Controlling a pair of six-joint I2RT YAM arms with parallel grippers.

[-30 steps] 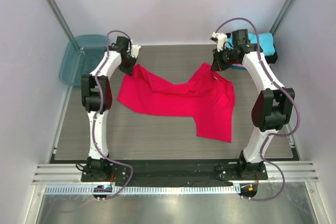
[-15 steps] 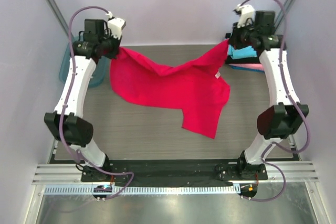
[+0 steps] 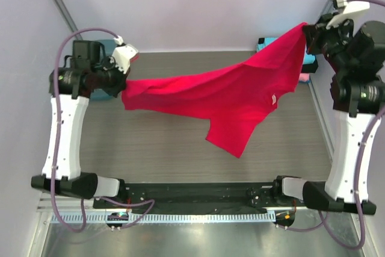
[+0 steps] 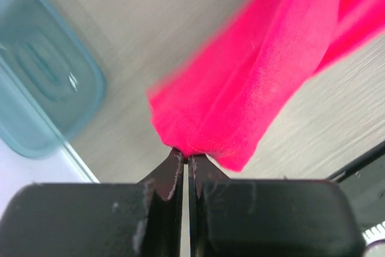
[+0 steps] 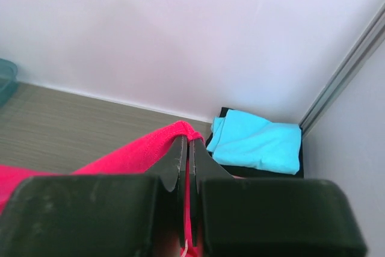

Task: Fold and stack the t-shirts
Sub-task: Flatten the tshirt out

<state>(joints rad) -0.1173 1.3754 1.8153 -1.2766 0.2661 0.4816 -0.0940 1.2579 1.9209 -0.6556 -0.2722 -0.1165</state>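
The left claw point(image 4: 185, 159) and right claw point(image 5: 189, 142) pinch red t-shirt point(image 3: 240, 94); cyan t-shirt point(image 5: 258, 142) shows clearly only from right wrist.

- The left arm point(image 3: 60, 130), at the left of the top view, has smooth white shell links with black joint housings.
- The right arm point(image 3: 352, 148), at the right of the frame, has the same white links and round black joints.
- Mauve cables point(image 3: 90, 29) run along both arms.
- There is a white cap at each wrist point(image 3: 124, 55) point(image 3: 351, 5).
- The left gripper point(image 4: 185, 159) has matte black fingers that taper from broad blocks to thin, scuffed tips.
- The right gripper point(image 5: 187, 142) has the same black tapered fingers.
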